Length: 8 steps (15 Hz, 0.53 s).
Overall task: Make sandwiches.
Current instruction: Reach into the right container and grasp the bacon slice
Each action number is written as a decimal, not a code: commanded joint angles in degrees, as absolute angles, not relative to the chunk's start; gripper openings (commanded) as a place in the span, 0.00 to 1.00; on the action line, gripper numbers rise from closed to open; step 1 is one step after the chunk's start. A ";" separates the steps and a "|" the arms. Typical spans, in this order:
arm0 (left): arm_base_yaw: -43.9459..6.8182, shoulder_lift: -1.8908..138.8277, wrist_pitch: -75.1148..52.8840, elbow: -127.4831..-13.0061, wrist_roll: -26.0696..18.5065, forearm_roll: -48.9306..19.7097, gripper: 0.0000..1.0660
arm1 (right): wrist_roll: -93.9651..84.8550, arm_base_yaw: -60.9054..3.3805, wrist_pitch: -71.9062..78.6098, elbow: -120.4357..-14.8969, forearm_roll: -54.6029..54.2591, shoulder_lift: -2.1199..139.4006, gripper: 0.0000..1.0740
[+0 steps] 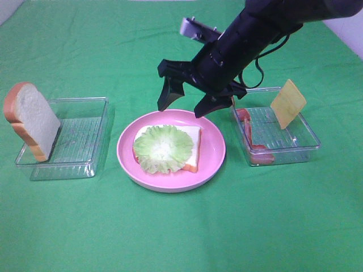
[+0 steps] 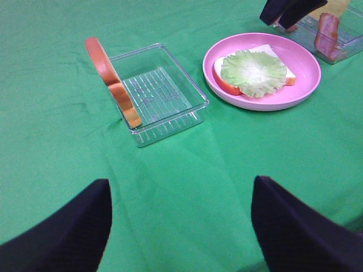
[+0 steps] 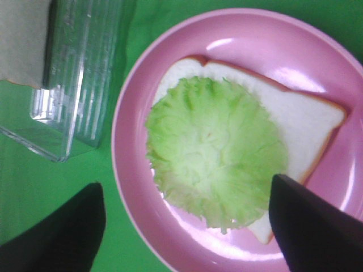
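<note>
White toy bread slice (image 1: 31, 119) with an orange-brown crust stands on edge at the outer end of the clear tray (image 1: 79, 136) left of the pink plate (image 1: 214, 158). Judge it light and stiff, and pinch it across its flat faces near the top crust. Your left gripper (image 2: 181, 226) hangs short of that tray, jaws wide and empty.

On the plate the other slice (image 1: 194, 136) lies flat with the lettuce leaf (image 1: 163, 147) spread on it. The leaf looks thin, floppy and easy to nudge off centre. Above the plate's far rim your right gripper (image 1: 181, 110) hovers, jaws spread wide, nothing between them.

In the second tray (image 1: 295, 139), right of the plate, the bacon strip (image 1: 248, 130) lies along the wall nearest the plate. It is probably bendy, so take it mid-length. The cheese slice (image 1: 288, 103) leans upright at the far side, thin and likely slick. Grip its raised upper edge.
</note>
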State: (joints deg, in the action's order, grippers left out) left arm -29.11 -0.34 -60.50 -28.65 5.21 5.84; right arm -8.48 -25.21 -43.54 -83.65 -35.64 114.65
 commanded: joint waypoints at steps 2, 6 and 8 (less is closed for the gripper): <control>-29.28 -0.80 -59.93 -28.59 5.39 6.07 0.63 | -8.31 -18.45 -49.90 -83.65 -34.26 108.06 0.71; -29.28 -0.80 -59.93 -28.59 5.39 6.07 0.63 | -5.16 -16.10 -59.01 -83.65 -20.17 106.11 0.71; -29.28 -0.80 -59.93 -28.59 5.39 6.07 0.63 | -2.35 -16.62 -60.22 -83.65 -15.24 106.40 0.71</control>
State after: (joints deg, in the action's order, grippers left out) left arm -29.11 -0.34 -60.50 -28.65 5.21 5.84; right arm -3.90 -16.39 -59.53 -83.65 -17.65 106.57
